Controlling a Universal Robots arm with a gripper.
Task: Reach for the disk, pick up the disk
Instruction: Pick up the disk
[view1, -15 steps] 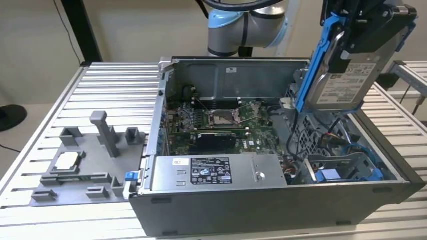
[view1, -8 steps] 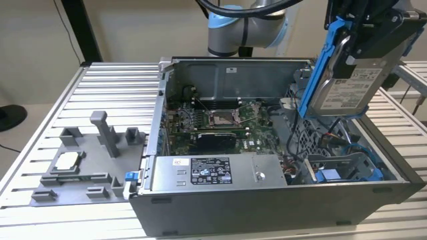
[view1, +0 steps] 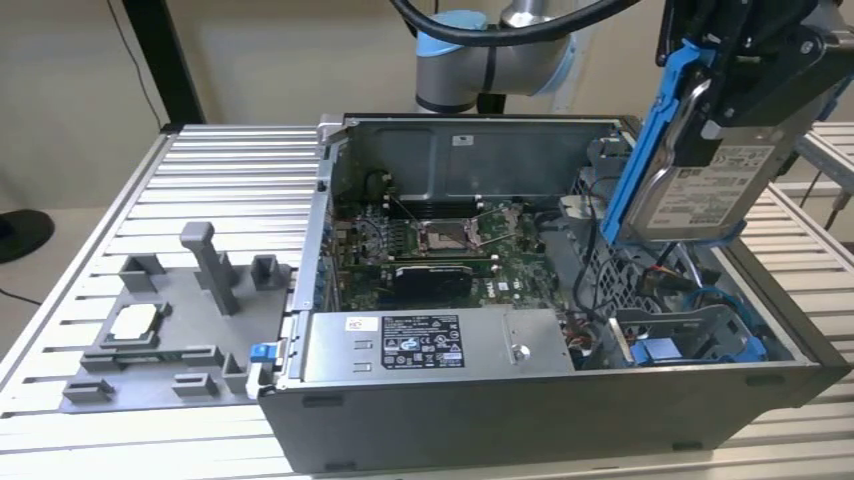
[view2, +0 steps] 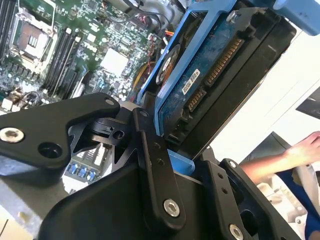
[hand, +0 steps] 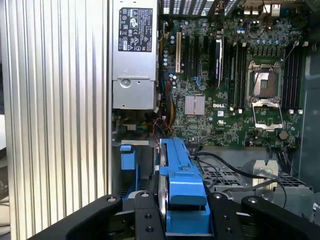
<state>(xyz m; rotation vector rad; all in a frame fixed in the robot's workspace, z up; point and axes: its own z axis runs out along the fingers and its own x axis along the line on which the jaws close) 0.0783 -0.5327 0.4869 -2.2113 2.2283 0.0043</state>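
- Disk (view1: 707, 180) hangs in my gripper (view1: 747, 75), lifted clear above the open computer case (view1: 534, 400) near the exterior view's right — it tilts, white label facing outward, blue rails (view1: 654, 130) running down its edge.
- My fingers are clenched on the disk; in the second wrist view the black fingers (view2: 155, 165) press against its blue bracket and its connector end (view2: 220, 65) points away from me.
- In the first wrist view the blue bracket (hand: 182, 185) sits between my fingers, with the motherboard (hand: 235, 95) beyond it.
- Print on the disk's label is too small to read.
- A grey power supply (view1: 434, 345) with a black-and-white label lies inside the case.
- A grey fixture (view1: 160, 330) stands on the slatted table (view1: 227, 160) — beside the case, toward the exterior view's left.
- A person's arm (view2: 280, 157) shows in the second wrist view.
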